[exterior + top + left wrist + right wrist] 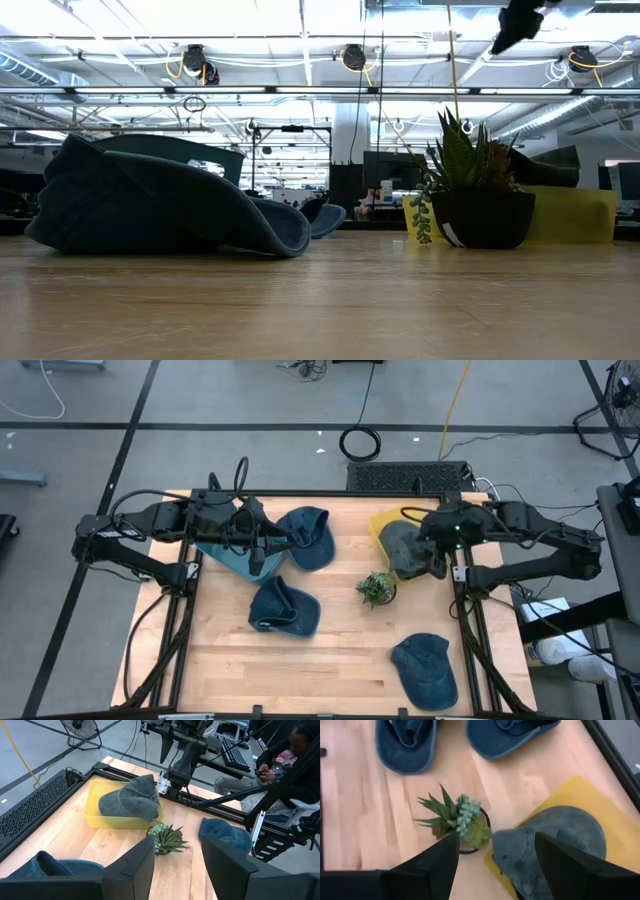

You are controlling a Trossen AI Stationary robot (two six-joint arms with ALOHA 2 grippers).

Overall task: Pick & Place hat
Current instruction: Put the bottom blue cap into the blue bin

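Note:
A grey-green hat (403, 546) lies in a yellow bin (381, 523) at the table's far right, its crown hanging over the bin's near wall; it also shows in the right wrist view (555, 837). My right gripper (437, 560) (497, 845) is open and empty above that hat and high over the table in the low view (517, 25). My left gripper (262, 545) (177, 850) is open and empty at the far left, above a light blue bin (225, 557) and beside a blue hat (306, 538). Two more blue hats lie at the middle (283, 607) and near right (424, 669).
A small potted succulent (377, 588) (462, 820) stands on the table just in front of the yellow bin. A black mat (405, 477) lies beyond the table's far edge. A person (295, 745) sits beyond the table's right side. Bare wood shows along the near left.

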